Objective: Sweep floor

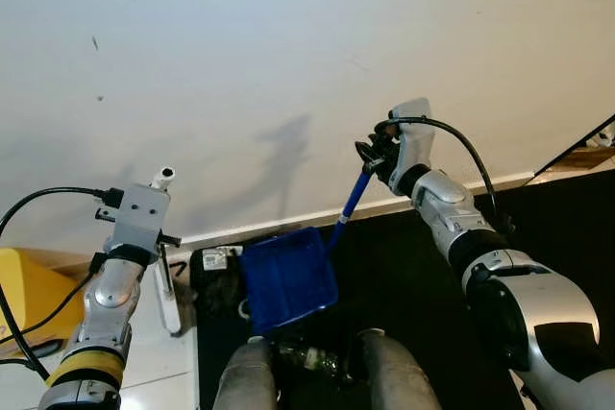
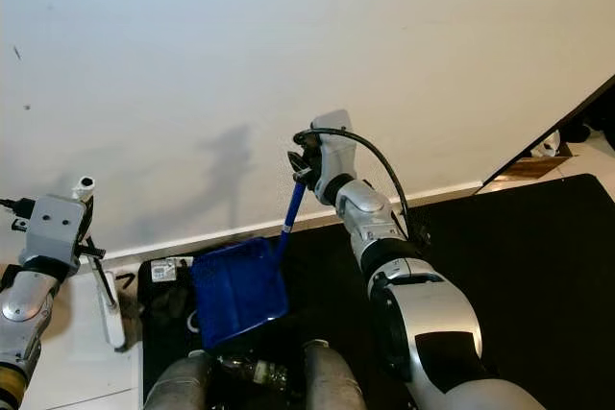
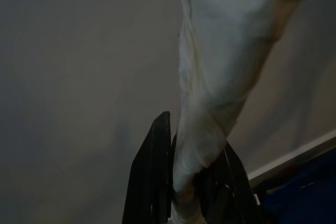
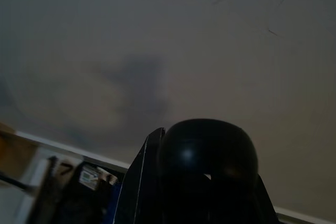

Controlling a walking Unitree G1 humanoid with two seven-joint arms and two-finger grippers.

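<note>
Left eye view, my right gripper (image 1: 369, 155) clamped on the blue dustpan's (image 1: 288, 278) handle, pan hanging tilted by the white wall (image 1: 288, 64), left gripper (image 3: 184, 192) closed around a white broom handle (image 3: 220, 77)

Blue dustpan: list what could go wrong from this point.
1. The right gripper holds the blue dustpan only by the top end of its handle, so the pan hangs tilted and could swing or spill.
2. The pan hangs in front of the debris between the robot's legs, and lowering it might scatter that.
3. The left gripper is clamped on a white broom handle close to the wall; a sweep may scrape it.
</note>
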